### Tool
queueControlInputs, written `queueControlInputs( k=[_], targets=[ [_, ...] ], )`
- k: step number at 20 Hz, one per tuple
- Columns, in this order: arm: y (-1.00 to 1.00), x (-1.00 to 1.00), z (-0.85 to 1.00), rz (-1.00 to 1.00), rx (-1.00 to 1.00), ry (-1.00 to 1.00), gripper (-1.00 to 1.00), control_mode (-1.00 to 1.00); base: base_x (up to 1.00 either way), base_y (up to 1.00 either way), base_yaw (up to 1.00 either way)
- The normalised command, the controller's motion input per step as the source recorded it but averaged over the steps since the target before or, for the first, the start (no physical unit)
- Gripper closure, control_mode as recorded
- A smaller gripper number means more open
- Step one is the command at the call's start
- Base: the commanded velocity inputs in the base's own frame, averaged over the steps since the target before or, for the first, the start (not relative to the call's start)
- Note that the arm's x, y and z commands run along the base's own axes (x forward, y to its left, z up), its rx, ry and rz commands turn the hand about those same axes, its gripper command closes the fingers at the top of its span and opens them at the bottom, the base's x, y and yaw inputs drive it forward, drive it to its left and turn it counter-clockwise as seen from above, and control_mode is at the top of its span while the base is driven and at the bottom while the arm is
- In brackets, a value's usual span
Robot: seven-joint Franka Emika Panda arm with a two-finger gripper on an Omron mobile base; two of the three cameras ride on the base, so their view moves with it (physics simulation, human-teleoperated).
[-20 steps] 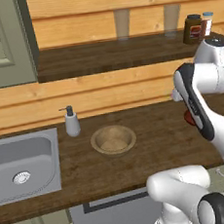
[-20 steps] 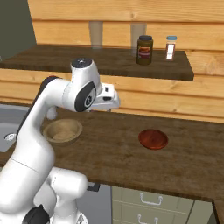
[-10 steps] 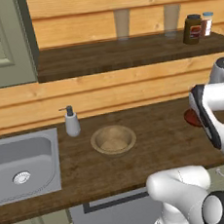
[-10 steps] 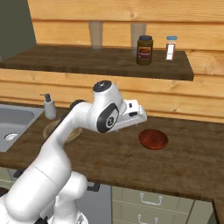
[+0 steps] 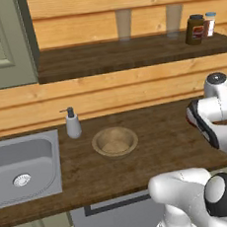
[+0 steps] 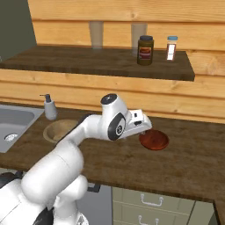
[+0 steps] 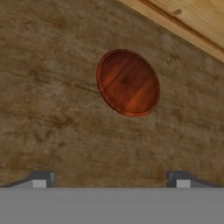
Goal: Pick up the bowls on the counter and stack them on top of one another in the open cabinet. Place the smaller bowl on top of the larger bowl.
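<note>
Gripper (image 7: 109,179) hangs above the smaller bowl (image 7: 127,82) with its tips spread wide, holding nothing. That red-brown bowl (image 6: 154,140) sits on the counter (image 6: 184,158), well right of the larger bowl (image 5: 114,141), which lies near a soap dispenser (image 5: 73,123) beside the sink (image 5: 22,167). The open cabinet (image 5: 129,54) above holds a jar (image 6: 145,50) and shaker (image 6: 172,47).

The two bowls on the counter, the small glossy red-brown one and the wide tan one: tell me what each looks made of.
The small glossy red-brown bowl looks like varnished wood: dark grain streaks under a shiny finish, though glazed ceramic is possible. The wide tan bowl looks like unfinished wood, matte and pale with a thick rim and no shine. Both sit on the dark brown wood-plank counter.
</note>
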Motion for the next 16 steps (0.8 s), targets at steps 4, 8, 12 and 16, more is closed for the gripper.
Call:
queueControlInputs(
  k=[4, 8, 12, 16],
  targets=[
    [0.00, 0.59, -0.15, 0.00, 0.03, 0.05, -1.00, -1.00, 0.00, 0.00, 0.00],
    [0.00, 0.51, -0.28, 0.00, 0.01, 0.06, -1.00, -1.00, 0.00, 0.00, 0.00],
    [0.00, 0.20, -0.27, 0.00, 0.10, 0.18, -1.00, -1.00, 0.00, 0.00, 0.00],
    [0.00, 0.38, -0.42, -0.01, 0.00, 0.04, -1.00, -1.00, 0.00, 0.00, 0.00]
  ],
)
